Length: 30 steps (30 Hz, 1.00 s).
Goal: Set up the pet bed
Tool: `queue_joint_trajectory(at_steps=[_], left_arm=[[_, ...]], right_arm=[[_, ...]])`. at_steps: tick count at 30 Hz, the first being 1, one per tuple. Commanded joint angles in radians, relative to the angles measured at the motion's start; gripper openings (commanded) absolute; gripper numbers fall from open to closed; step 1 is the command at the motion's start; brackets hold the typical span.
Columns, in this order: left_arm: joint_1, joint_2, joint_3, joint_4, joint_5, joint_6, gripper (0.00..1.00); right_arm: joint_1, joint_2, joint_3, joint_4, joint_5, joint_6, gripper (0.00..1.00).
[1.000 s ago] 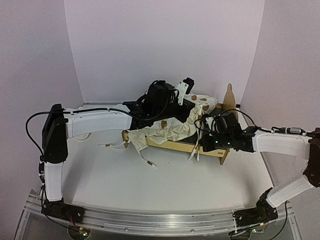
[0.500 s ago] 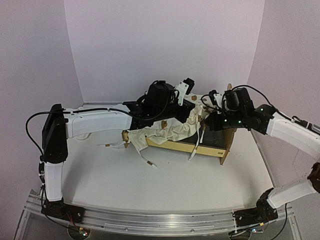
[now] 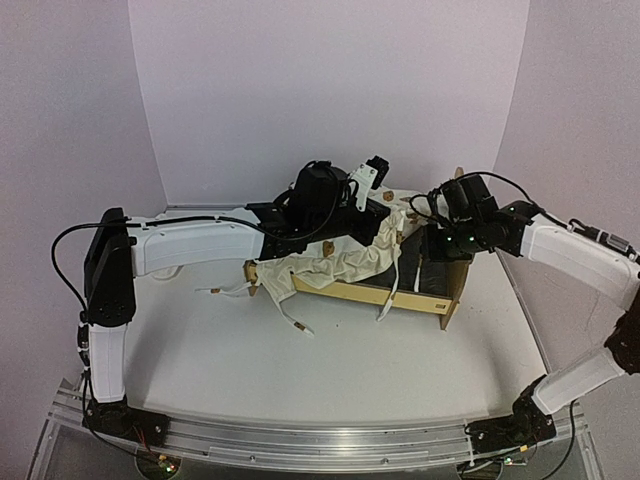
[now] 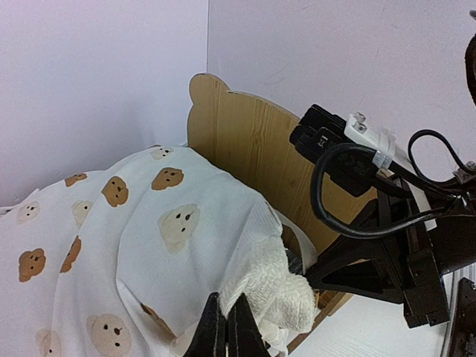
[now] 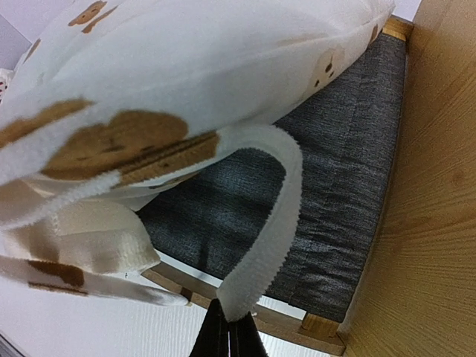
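My left jaws pinch the cushion point(image 4: 171, 223), my right jaws grip one of its ties point(image 5: 277, 216), and the bed point(image 3: 352, 291) sits just below both, mid-table point(image 3: 300, 370), long axis running left to right, headboard point(image 4: 245, 141) end under the right arm, so that arm's nearer.

Cream cushion point(image 4: 149, 245) (brown bear faces); pale-wood, grey-based pet bed point(image 4: 239, 141)

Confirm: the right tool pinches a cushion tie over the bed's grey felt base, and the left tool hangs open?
Not open: the left wrist view shows the left tool shut on the cushion's fluffy edge. The rest holds: the right tool pinches a cushion tie over the pet bed's grey felt base.
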Motion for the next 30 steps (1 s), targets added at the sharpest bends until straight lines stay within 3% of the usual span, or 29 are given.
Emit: queue_joint_trajectory(at_steps=[1,30], left_arm=[[0.007,-0.068,0.024,0.034,0.009,-0.006,0.0],[0.006,-0.05,0.022,0.031,0.032,-0.017,0.0]], right_arm=[[-0.018,0.019,0.008,-0.026,0.003,0.035,0.0],[-0.067,0.148,-0.046,-0.048,-0.068,0.089,0.0]])
